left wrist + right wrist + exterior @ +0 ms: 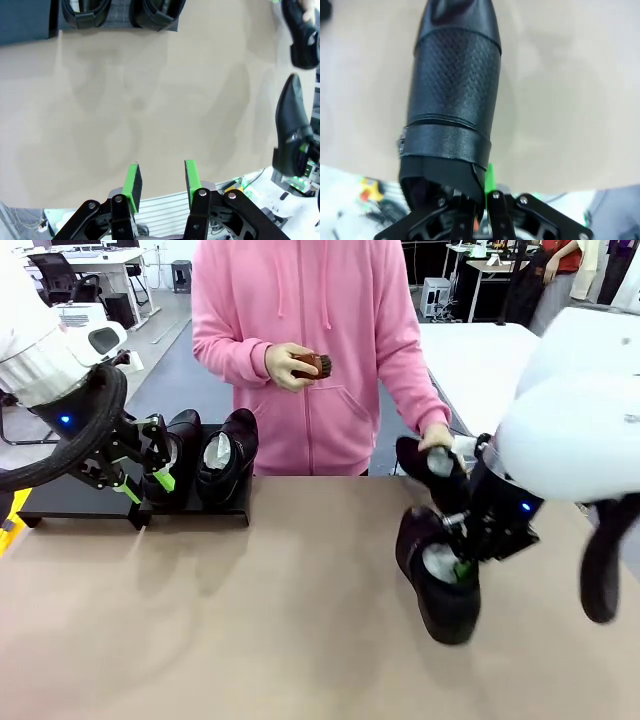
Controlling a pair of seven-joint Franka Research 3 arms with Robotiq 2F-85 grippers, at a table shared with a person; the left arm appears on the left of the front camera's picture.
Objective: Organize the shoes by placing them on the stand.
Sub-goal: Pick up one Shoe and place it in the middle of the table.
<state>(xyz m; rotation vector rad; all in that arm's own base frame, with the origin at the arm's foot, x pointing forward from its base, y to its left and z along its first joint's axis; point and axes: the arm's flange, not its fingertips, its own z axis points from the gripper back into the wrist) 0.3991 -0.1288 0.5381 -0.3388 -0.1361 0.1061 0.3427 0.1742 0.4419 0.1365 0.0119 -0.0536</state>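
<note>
Right end effector (462, 565) is clamped on the collar of a dress shoe (440, 595), tipped toe-down over the desk (300, 640), ready to carry to the stand (70, 502), where two shoes (228, 455) sit. Left end effector (161, 180) hovers nearby, fingers apart and empty. The person's hand (437, 438) steadies the fourth shoe (418, 462).

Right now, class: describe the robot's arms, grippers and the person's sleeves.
White rounded left arm and right arm, each with a blue light; a black cable hangs by the left. Black left gripper and right gripper, green pads. Person: pink sleeves.
</note>
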